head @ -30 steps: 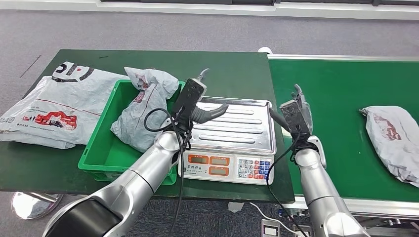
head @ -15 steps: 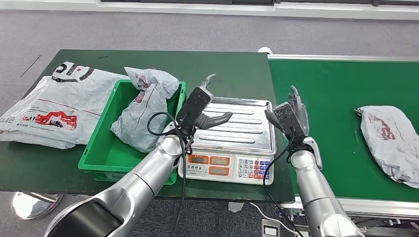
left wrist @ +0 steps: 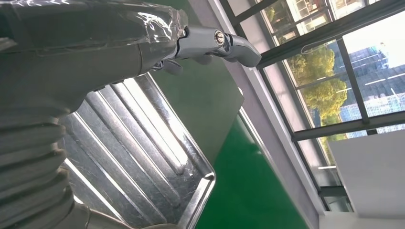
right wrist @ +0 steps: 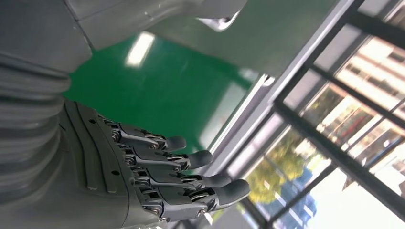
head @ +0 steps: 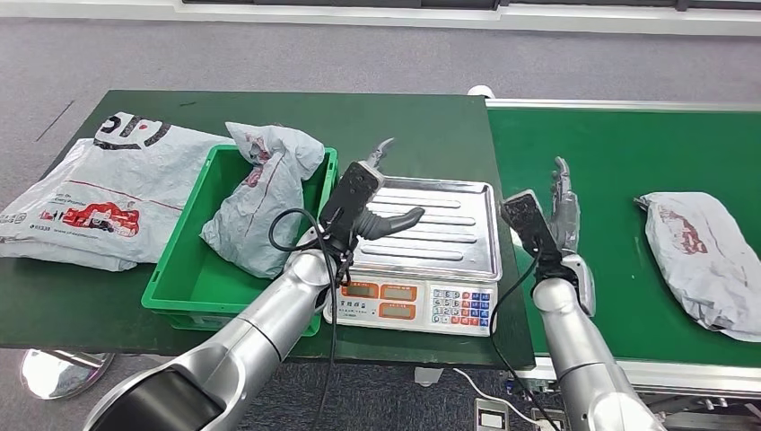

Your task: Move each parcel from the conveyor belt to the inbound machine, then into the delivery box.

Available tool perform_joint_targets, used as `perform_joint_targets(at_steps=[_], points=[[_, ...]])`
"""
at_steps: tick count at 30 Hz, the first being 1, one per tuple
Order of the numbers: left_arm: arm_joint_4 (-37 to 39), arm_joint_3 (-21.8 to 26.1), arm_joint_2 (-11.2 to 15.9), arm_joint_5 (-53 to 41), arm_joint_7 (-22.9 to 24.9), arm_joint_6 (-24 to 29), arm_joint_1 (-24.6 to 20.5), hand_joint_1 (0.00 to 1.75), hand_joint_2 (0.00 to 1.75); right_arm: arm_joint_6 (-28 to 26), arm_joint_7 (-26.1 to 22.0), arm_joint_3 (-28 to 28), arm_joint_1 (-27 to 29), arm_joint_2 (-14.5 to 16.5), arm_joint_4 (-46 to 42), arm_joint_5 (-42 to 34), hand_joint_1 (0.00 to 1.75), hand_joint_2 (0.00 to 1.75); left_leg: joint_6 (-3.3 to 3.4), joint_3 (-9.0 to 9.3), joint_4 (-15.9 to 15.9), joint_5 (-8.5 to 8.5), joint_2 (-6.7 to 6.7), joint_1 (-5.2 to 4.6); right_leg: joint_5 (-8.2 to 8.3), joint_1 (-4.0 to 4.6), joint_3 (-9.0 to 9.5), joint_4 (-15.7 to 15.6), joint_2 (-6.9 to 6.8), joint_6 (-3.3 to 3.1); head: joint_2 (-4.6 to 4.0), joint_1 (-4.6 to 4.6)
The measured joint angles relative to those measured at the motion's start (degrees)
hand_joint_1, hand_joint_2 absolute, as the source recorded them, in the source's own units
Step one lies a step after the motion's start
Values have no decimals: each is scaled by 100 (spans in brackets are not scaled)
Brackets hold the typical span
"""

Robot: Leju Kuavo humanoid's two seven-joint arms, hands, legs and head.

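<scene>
Drifting along the conveyor belt (head: 619, 153), the grey parcel (head: 695, 260) now lies a little closer to the robot's right hand than it did a second ago, though still well apart from it; its far corner is cut off by the picture's right edge. Meanwhile the right hand (head: 546, 220) has turned slightly, fingers (right wrist: 191, 176) straight and spread, holding nothing, at the belt's near-left margin just beside the scale. The left hand (head: 363, 202) has shifted a little toward the scale's tray and hangs over its left edge, thumb (head: 395, 220) stretched across the steel, fingers apart and empty; in the left wrist view the hand's cover hides most of the fingers, so only the thumb and one fingertip are plain.

Between the two hands sits the electronic scale (head: 431, 233), with a ribbed steel tray and a keypad front whose displays are too small to read. Just left of it stands a green bin (head: 179, 278) holding a crumpled grey parcel in the bin (head: 260, 193), which leans over the far rim. A larger white mailer bag (head: 99, 189) lies flat on the green table (head: 413, 126) beside the bin, its left end cropped by the frame. Windows and trees show blurred in both wrist views.
</scene>
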Motion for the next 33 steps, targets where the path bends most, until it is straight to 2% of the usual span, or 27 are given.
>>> perform_joint_targets(at_steps=[4,6,14,21,27,33], points=[[4,0,7,158,-63,123,29,0,175,-709,102,-144,-12,-201,266,651,0,175,0,-1,0,0,-6,0,0,0,2,0,-7,0,0,1],[18,0,12,186,-91,166,48,0,175,-899,98,-328,-43,-315,458,1037,0,175,1,-1,0,-1,-5,-1,0,-1,3,0,-7,0,0,1],[78,0,13,199,-123,195,74,0,175,-961,82,-974,-73,-491,854,1705,0,175,2,-1,0,-1,-3,-1,0,-1,2,0,-4,0,0,1],[95,0,26,153,-142,200,85,0,175,-963,216,-1973,-75,-499,906,3374,0,175,2,-3,0,-1,-6,-1,0,-1,3,0,-7,0,0,1],[95,1,41,103,-142,211,87,0,175,-963,756,-2798,-133,-499,1004,4201,0,175,3,-5,1,-2,-6,-3,0,-3,3,-1,-7,1,0,1],[93,61,49,28,-155,231,103,0,175,-963,1567,-3130,-186,-671,1401,4598,0,175,4,-5,1,-2,-6,-3,0,-2,3,-1,-9,1,0,1]])
